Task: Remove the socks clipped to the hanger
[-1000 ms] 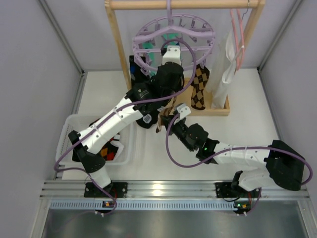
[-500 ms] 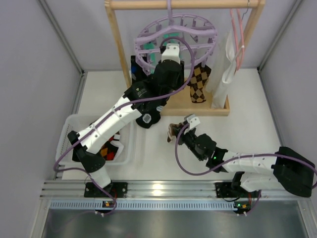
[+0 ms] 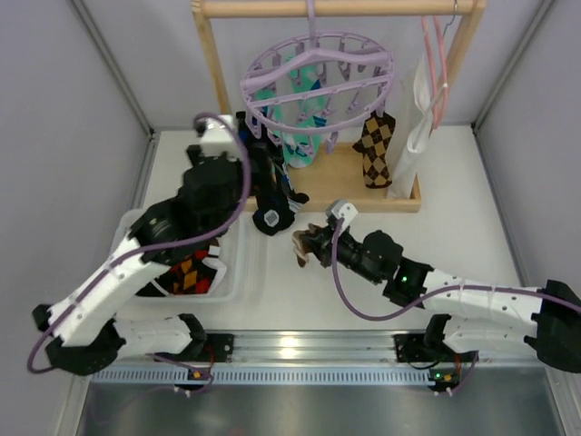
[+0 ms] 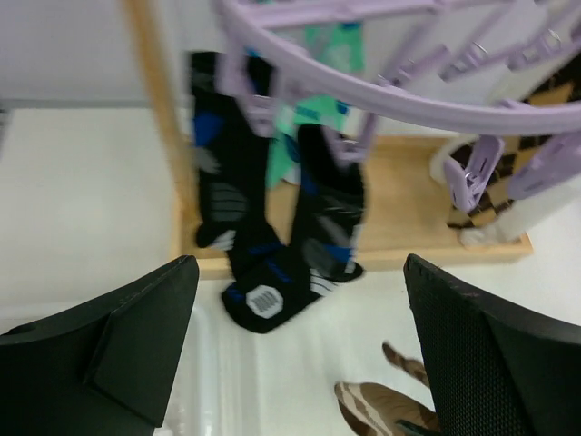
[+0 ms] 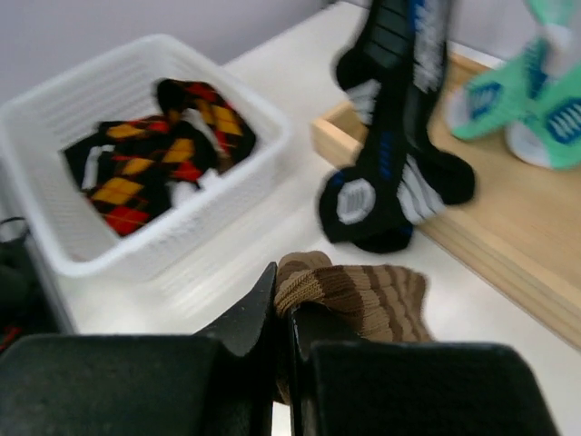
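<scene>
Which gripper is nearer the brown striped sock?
Right. The right gripper is shut on the brown striped sock; the left gripper is open farther back, facing the black socks on the hanger.

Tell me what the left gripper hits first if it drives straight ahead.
Probably the black-and-blue socks, which hang from the lavender hanger dead centre ahead of the open left gripper. Depth is unclear.

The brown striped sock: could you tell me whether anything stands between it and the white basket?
Only bare table lies between the brown striped sock, held in the right end effector, and the basket; the left arm stretches above the basket.
</scene>
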Robot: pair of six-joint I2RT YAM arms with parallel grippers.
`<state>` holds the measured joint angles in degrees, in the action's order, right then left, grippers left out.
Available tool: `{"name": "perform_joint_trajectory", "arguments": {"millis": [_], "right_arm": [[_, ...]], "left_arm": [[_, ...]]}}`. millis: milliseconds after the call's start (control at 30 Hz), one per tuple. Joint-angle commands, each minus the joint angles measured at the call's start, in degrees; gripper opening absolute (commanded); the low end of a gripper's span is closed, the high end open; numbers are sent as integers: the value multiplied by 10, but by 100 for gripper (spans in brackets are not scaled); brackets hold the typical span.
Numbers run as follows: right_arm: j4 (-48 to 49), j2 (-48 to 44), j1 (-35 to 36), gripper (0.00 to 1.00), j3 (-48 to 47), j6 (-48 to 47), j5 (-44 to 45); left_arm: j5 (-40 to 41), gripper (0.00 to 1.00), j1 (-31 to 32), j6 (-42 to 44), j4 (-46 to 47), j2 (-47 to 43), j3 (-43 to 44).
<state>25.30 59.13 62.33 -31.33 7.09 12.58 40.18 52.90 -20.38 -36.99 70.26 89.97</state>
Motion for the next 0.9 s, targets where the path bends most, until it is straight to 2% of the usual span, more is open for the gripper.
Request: {"name": "perform_joint_trajectory", "arguments": {"millis": [0, 100, 167, 200, 367, 400, 500, 533, 600, 633, 700, 767, 800, 833, 867], "right_arm": [[-38, 50, -1, 0, -105, -4, -156], [-39, 128, 2, 0, -187, -2, -246], [-48, 176, 10, 0, -270, -8, -274], [-69, 229, 16, 0, -302, -15, -283], [-142, 415, 55, 0, -537, -34, -302], [-156, 476, 57, 0, -564, -28, -299], [-162, 571, 60, 0, -639, -2, -281], [-174, 590, 61, 3, -654, 9, -286], [-182, 618, 62, 20, -682, 18, -290], [-180, 617, 65, 21, -680, 20, -291], [-165, 588, 68, 53, -649, 27, -287], [-167, 551, 66, 60, -600, 20, -254], [-166, 503, 65, 63, -576, 19, -239], [-163, 477, 61, 70, -550, 20, -213], [-156, 449, 55, 73, -493, 22, -203]], "left_arm": [[139, 98, -3, 21, 9, -114, -49], [219, 99, -3, 46, 8, -184, -63], [267, 98, -3, 75, 9, -216, -55], [277, 99, -3, 83, 9, -224, -52], [292, 98, -3, 113, 8, -256, -43], [291, 99, -3, 113, 8, -264, -45], [272, 99, -3, 114, 8, -281, -57], [264, 99, -3, 112, 8, -284, -60], [244, 98, -3, 112, 10, -293, -74], [238, 99, -3, 114, 9, -297, -79], [219, 99, -3, 116, 10, -299, -95], [213, 99, -3, 117, 10, -300, -112], [213, 98, -3, 116, 10, -302, -118], [212, 99, -3, 112, 10, -303, -124], [210, 98, -3, 110, 11, -304, -135]]}}
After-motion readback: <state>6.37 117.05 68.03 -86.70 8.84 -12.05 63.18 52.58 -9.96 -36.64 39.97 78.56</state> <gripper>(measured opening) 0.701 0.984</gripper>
